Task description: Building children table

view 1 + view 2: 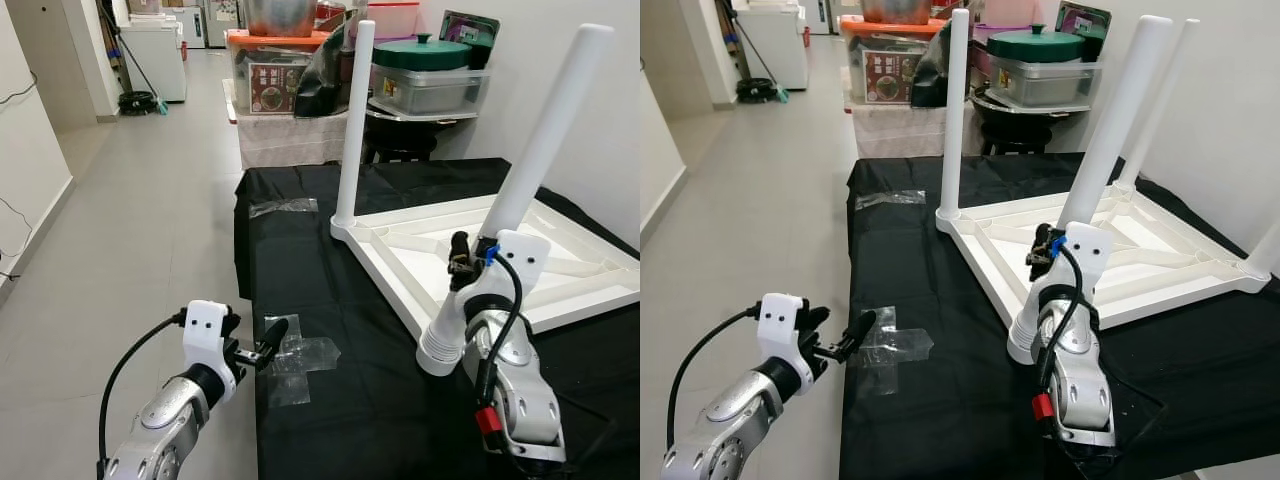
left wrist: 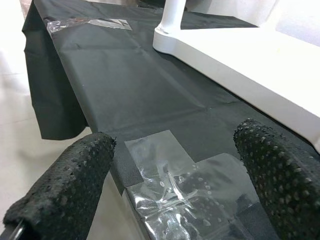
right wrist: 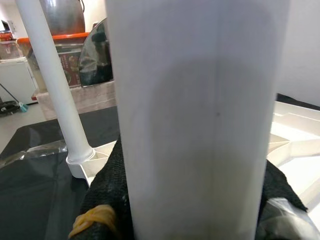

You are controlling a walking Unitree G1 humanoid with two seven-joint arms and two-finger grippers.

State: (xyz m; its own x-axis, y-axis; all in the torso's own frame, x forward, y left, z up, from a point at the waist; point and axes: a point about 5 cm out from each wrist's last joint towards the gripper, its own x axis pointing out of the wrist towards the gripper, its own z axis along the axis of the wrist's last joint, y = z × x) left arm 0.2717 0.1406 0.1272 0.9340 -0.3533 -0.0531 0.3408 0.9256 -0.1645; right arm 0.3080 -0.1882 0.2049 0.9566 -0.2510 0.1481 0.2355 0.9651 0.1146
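Note:
A white children's table lies upside down on a black cloth. One white leg stands upright in its far-left corner, and two more legs rise at the far right side. My right gripper is shut on a tilted white leg whose ribbed lower end rests at the table's near corner. In the right wrist view that held leg sits between the black fingers. My left gripper is open and low at the cloth's left edge, its fingers straddling a clear tape patch.
Behind the cloth stand an orange-lidded box and a green-lidded container on a dark stool. A second tape strip holds the cloth's far left corner. Open grey floor lies to the left; a white wall closes the right.

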